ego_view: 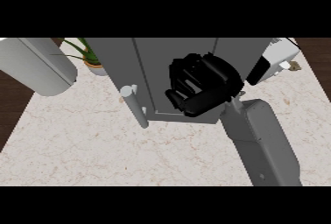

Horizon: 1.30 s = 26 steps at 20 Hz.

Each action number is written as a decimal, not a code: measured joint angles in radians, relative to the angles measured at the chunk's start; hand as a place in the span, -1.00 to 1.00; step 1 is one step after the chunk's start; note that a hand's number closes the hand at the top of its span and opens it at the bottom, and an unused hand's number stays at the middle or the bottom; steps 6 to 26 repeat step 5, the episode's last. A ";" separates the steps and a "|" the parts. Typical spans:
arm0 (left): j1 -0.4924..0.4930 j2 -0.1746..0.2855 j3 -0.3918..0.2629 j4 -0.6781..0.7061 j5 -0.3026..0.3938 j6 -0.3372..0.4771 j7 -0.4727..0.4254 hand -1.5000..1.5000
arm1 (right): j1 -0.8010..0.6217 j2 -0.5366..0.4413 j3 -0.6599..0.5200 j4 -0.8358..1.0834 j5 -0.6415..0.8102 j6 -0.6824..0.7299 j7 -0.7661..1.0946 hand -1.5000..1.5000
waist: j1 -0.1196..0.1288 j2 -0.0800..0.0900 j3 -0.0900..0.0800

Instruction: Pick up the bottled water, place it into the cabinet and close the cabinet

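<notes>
Worktop: pale beige with a stone look and thin brown veins, matt. It fills most of my view, and its left and right edges slant inward toward the far side.
Floor: dark brown wood, showing beyond the worktop's left and right edges.
Cabinet: a plain grey box with flat, smooth panels, standing at the middle of the worktop's far edge. Thin straight seams run down its face. I cannot tell whether its door sits fully closed.
Handle: a pale grey round bar on the cabinet's left front, tilted, with its lower end over the bare worktop.
My right robot hand: black and glossy, up against the cabinet's right half. The fingers are curled in together, and nothing shows inside them.
My right forearm: a smooth grey casing that rises from the worktop's near edge at the right.
Bottled water: I cannot see it. It may be behind my robot hand or inside the cabinet; I cannot tell which.
Potted plant: narrow green leaves in a small round pot, just beside the cabinet's left side at the far edge.
Appliance: a white boxy body with a black side, at the worktop's far right corner. I cannot tell what kind it is.
Grey rounded shape: large, smooth and cylindrical, over the far left corner. I cannot tell what it is.
</notes>
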 measured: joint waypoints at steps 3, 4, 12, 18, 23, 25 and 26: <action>-0.009 -0.001 -0.003 0.002 0.004 -0.009 0.015 -1.00 | -0.009 -0.010 0.005 0.009 -0.033 0.011 0.000 1.00 | -0.001 0.001 0.006; -0.005 0.000 0.003 0.007 0.009 -0.019 0.020 -1.00 | -0.009 -0.011 0.005 0.010 -0.040 0.017 0.002 1.00 | -0.002 0.001 0.006; -0.010 0.000 0.005 0.008 0.012 -0.020 0.024 -1.00 | -0.013 -0.013 0.008 0.010 -0.046 0.012 0.008 1.00 | -0.003 0.002 0.007; -0.010 0.000 0.005 0.008 0.012 -0.020 0.024 -1.00 | -0.013 -0.013 0.008 0.010 -0.046 0.012 0.008 1.00 | -0.003 0.002 0.007; -0.010 0.000 0.005 0.008 0.012 -0.020 0.024 -1.00 | -0.013 -0.013 0.008 0.010 -0.046 0.012 0.008 1.00 | -0.003 0.002 0.007; -0.010 0.000 0.005 0.008 0.012 -0.020 0.024 -1.00 | -0.013 -0.013 0.008 0.010 -0.046 0.012 0.008 1.00 | -0.003 0.002 0.007; -0.010 0.000 0.005 0.008 0.012 -0.020 0.024 -1.00 | -0.013 -0.013 0.008 0.010 -0.046 0.012 0.008 1.00 | -0.003 0.002 0.007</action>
